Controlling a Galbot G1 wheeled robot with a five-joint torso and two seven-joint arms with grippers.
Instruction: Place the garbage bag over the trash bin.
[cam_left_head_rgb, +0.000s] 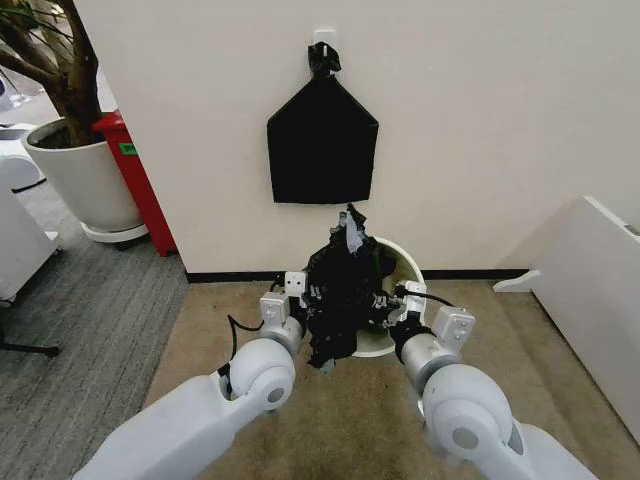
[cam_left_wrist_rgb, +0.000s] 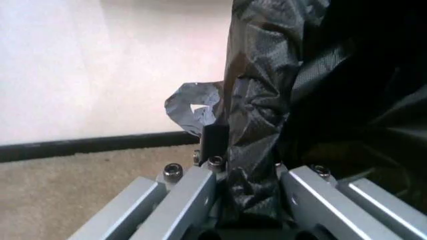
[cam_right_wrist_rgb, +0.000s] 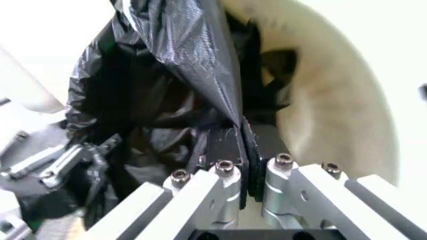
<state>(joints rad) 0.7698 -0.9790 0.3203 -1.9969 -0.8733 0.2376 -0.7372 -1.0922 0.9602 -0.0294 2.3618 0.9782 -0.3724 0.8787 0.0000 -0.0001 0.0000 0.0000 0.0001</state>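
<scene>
The glossy black garbage bag (cam_left_head_rgb: 343, 290) hangs bunched between my two grippers, partly over the near-left side of the cream-white trash bin (cam_left_head_rgb: 404, 266), which stands on the carpet by the wall. My left gripper (cam_left_head_rgb: 303, 303) is shut on the bag's left edge; in the left wrist view the crinkled garbage bag (cam_left_wrist_rgb: 267, 125) is pinched between the fingers of the left gripper (cam_left_wrist_rgb: 245, 197). On the bag's right edge my right gripper (cam_left_head_rgb: 388, 300) is shut too. In the right wrist view the right gripper (cam_right_wrist_rgb: 244, 145) clamps a fold of the garbage bag (cam_right_wrist_rgb: 167, 75), with the trash bin (cam_right_wrist_rgb: 333, 100) and its inner wall just behind.
A flat house-shaped black bag (cam_left_head_rgb: 322, 145) hangs on the wall above the bin. A large white plant pot (cam_left_head_rgb: 85, 185) and a red box (cam_left_head_rgb: 138, 190) stand at the left. A white cabinet (cam_left_head_rgb: 600, 300) borders the right side.
</scene>
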